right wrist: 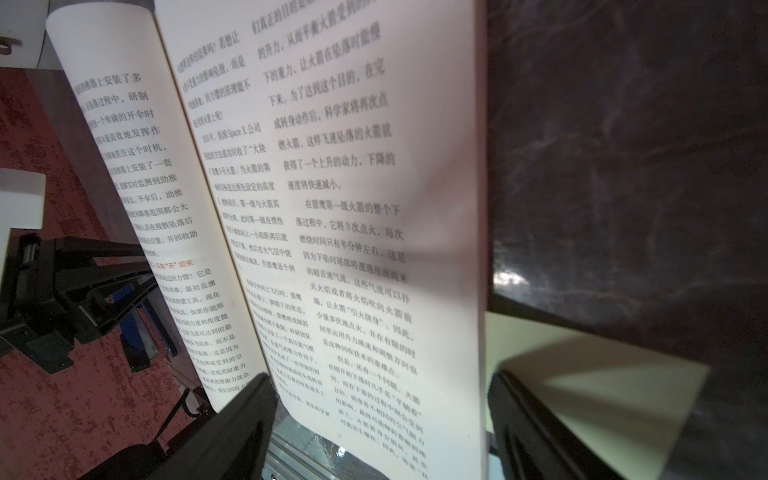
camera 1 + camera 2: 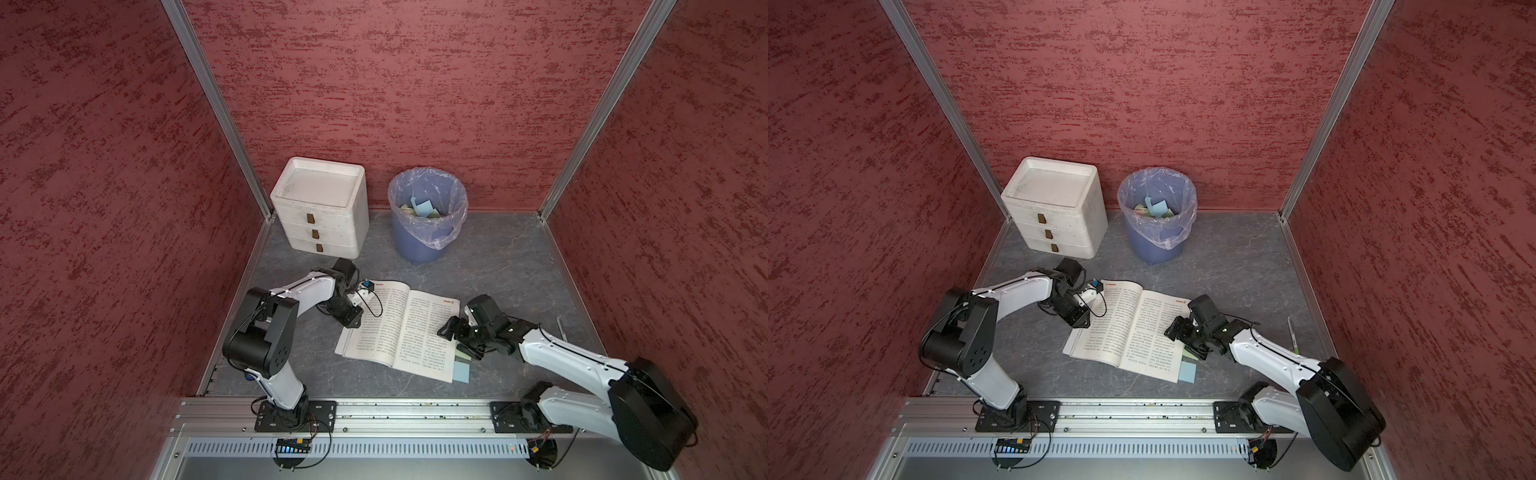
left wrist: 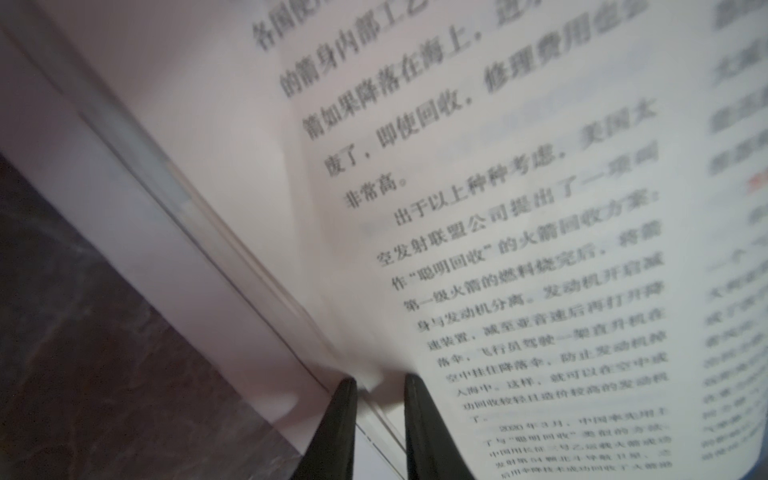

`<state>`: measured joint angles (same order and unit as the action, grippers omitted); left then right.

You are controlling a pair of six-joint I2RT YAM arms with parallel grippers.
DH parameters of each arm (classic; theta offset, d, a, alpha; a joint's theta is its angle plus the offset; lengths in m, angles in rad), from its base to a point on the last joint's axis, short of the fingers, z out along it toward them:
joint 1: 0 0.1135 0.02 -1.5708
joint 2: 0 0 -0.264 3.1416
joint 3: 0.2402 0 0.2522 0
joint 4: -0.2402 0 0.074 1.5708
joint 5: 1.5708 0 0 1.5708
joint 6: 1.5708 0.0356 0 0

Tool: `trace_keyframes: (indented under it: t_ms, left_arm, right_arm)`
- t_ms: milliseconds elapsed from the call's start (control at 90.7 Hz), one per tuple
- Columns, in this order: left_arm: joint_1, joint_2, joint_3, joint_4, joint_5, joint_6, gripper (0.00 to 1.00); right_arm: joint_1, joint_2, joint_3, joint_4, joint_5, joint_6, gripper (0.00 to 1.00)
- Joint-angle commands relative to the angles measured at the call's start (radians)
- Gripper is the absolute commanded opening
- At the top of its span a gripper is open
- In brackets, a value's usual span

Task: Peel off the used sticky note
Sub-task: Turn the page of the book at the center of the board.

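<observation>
An open book (image 2: 399, 328) lies flat on the grey table. Two sticky notes stick out from under its right page near the front corner, a pale green one (image 2: 464, 354) and a blue one (image 2: 461, 371). My right gripper (image 2: 457, 343) hangs open and wide over that page edge. In the right wrist view (image 1: 380, 378) one finger is over the page. The other finger (image 1: 523, 415) is over the pale note (image 1: 590, 374). Nothing is held. My left gripper (image 2: 352, 321) rests its tips on the book's left page edge (image 3: 380, 380), its jaws a narrow gap apart.
A blue bin (image 2: 428, 232) with a clear liner holds several discarded notes at the back. A white three-drawer unit (image 2: 320, 208) stands to its left. A pen (image 2: 562, 328) lies near the right wall. The metal rail (image 2: 395, 411) runs along the front.
</observation>
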<state>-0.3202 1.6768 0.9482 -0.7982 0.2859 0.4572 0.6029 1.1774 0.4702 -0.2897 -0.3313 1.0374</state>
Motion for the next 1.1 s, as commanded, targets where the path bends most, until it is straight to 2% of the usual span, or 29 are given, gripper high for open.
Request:
trace_keyframes:
  t_ms: [0,540,672,815,1091]
  left_arm:
    - [-0.011,0.018,0.004,0.013,0.01,-0.008,0.23]
    - [-0.022,0.019,0.012,0.015,0.018,-0.01,0.23]
    - [-0.016,0.009,0.017,0.002,0.055,-0.011,0.22]
    - [0.041,-0.013,0.045,-0.041,0.152,-0.013,0.22]
    - [0.2,-0.08,0.078,-0.12,0.231,0.034,0.21]
  right_arm:
    - [0.016,-0.002,-0.014,0.048,-0.008,0.005,0.85]
    - [0.117,0.095,0.097,0.142,-0.037,0.02,0.85]
    - [0.148,0.149,0.153,0.184,-0.036,0.027,0.85]
    - [0.203,0.235,0.256,0.21,-0.035,0.016,0.85]
    - [0.35,0.388,0.587,0.125,0.0,-0.081,0.88]
